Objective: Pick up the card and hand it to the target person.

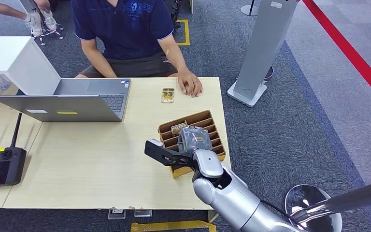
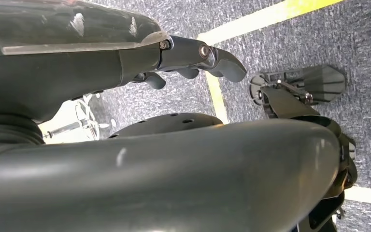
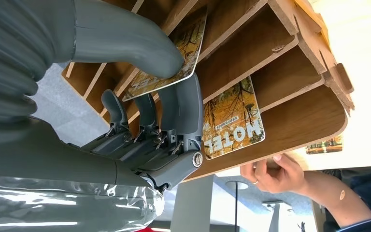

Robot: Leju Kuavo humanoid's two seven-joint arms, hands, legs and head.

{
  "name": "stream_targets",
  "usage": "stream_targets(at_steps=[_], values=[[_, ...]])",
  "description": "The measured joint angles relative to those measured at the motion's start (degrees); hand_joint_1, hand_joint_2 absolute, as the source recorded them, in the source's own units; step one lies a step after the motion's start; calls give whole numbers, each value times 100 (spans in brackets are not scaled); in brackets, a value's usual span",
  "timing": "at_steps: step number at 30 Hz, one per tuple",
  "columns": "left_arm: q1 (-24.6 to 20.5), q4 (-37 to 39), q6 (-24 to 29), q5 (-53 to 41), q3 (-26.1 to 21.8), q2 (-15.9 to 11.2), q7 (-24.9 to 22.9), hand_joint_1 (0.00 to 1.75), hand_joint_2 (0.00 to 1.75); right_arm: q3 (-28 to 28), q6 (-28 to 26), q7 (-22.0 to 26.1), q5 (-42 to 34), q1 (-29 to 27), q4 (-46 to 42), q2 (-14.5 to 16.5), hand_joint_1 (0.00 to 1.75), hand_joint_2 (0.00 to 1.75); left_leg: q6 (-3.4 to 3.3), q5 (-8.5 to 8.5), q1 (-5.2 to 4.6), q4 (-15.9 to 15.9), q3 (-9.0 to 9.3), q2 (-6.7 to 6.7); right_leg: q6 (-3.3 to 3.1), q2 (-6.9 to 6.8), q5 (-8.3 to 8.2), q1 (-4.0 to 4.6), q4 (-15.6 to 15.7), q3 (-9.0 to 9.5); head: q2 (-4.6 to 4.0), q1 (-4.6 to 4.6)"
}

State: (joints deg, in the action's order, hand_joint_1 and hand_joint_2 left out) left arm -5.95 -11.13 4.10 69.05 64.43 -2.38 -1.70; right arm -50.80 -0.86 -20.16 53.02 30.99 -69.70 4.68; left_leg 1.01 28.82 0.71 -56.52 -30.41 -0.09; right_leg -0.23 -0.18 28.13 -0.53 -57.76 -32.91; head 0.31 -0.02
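Card (image 3: 166,58) pinched in robot hand (image 3: 145,101)

the head view is evenly and brightly lit from above, sharp, with soft short shadows under the laptop (image 1: 72,99) and the wooden rack (image 1: 193,140). the table (image 1: 101,164) looks pale, nearly washed out. in the left wrist view close dark parts are blurred, with small glints. the right wrist view's far corner is overexposed.
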Motion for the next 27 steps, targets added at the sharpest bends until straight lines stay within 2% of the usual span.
stream_targets(at_steps=[11, 22, 27], values=[[2, 0, 31, 28, -1, 0, 38, 0, 0, 42, -54, -129, 77, -43, -252, -73, 133, 175, 0, 0, 0, 0, 0, 0, 0, 0, 0, 0, 0, -1, 0, 0], [9, 0, 48, 63, -2, 0, 37, 0, 0, 373, -59, -231, 327, -46, -1616, -379, 133, 175, 0, 0, 0, -1, 1, 0, 0, 1, 0, 0, 0, -1, 0, 0], [8, 0, 55, 72, -2, 0, 37, 0, 0, 487, -250, -112, 194, 128, -2057, -454, 133, 175, 0, 0, 0, 0, 0, 0, 0, 1, 0, 0, 0, -1, 0, 0]])
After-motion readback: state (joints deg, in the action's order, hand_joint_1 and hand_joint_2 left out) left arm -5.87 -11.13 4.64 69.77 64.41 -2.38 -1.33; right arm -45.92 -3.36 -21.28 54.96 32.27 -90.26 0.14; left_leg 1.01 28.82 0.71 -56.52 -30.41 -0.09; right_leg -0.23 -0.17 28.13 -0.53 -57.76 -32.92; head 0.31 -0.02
